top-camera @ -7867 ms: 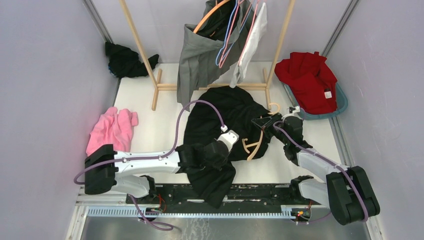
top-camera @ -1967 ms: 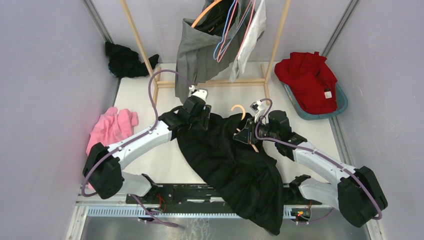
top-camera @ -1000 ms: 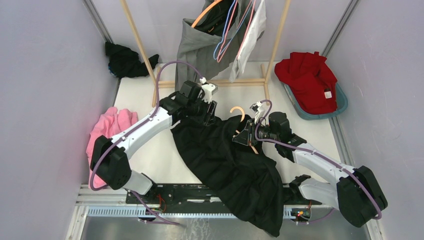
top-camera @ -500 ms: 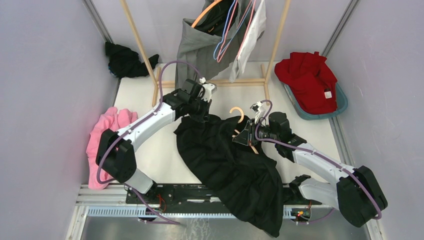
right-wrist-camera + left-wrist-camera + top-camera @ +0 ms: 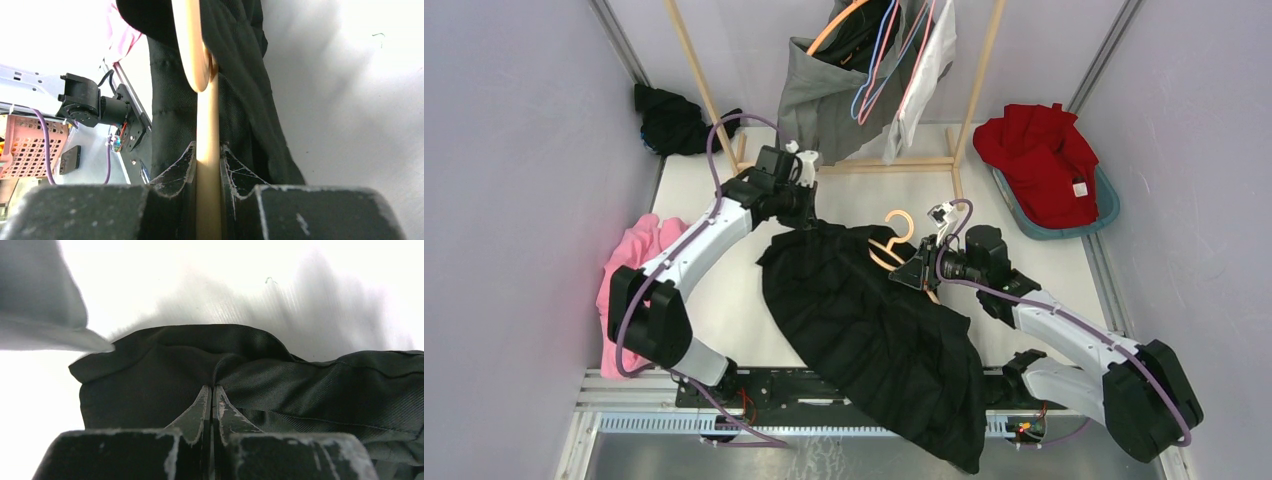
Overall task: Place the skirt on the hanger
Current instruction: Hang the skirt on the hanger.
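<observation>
The black skirt (image 5: 874,330) lies spread on the white table, its hem hanging over the near edge. My left gripper (image 5: 804,210) is shut on a fold at the skirt's far edge; the left wrist view shows the jaws (image 5: 212,388) pinching the black cloth (image 5: 280,375). My right gripper (image 5: 921,277) is shut on the wooden hanger (image 5: 880,253), whose hook points towards the rack. In the right wrist view my gripper (image 5: 207,150) clamps the hanger bar (image 5: 207,115) with the skirt (image 5: 240,60) draped beside and behind it.
A wooden rack (image 5: 699,90) stands at the back with a grey skirt (image 5: 824,100), a white garment and coloured hangers. A red garment lies in a teal basket (image 5: 1107,205) on the right. A pink garment (image 5: 639,265) lies left, a black garment (image 5: 674,122) at the back left.
My left gripper has moved left and towards the rack with the skirt's edge, stretching the skirt out flatter. My right gripper has stayed almost still on the hanger.
</observation>
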Robot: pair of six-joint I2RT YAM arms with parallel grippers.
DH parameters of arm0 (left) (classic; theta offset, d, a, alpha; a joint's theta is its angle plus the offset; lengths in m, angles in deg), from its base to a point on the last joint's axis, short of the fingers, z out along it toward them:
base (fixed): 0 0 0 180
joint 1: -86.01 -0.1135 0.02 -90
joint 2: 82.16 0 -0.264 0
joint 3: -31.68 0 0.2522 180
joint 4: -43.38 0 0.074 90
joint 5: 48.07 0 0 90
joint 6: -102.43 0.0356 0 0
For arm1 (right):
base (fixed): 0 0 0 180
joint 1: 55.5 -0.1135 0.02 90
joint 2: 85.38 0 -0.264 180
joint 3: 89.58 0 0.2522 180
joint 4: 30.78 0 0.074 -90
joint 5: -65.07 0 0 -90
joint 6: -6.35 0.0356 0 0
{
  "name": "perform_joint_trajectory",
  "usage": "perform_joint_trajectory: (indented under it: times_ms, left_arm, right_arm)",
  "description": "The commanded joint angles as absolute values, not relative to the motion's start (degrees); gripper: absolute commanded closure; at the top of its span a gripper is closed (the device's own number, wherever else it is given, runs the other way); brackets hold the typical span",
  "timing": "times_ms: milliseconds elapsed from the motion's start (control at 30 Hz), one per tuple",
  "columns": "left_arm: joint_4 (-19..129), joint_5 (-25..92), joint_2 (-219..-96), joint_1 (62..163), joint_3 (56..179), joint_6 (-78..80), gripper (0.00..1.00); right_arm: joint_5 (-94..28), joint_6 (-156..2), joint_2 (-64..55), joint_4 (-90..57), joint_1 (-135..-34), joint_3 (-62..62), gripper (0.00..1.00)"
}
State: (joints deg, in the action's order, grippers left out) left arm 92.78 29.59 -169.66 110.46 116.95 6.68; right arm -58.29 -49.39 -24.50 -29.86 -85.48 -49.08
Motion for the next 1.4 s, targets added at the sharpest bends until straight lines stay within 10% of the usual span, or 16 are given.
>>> perform_joint_trajectory:
  times_ms: [0,800,1367]
  left_arm:
    - [92.59,31.6,-165.38,107.2,118.04,4.13,0.97]
    - [94.59,31.32,-162.21,104.19,116.88,3.76,0.96]
    - [93.63,30.14,-151.64,104.16,122.75,-0.66,0.66]
  right_arm:
    - [-58.82,-48.98,-27.0,-35.49,-85.74,-49.08,0.99]
    - [-52.56,-51.26,-39.63,-27.17,-85.68,-45.76,0.99]
    - [-54.85,-61.55,-39.07,-6.42,-85.75,-25.37,0.98]
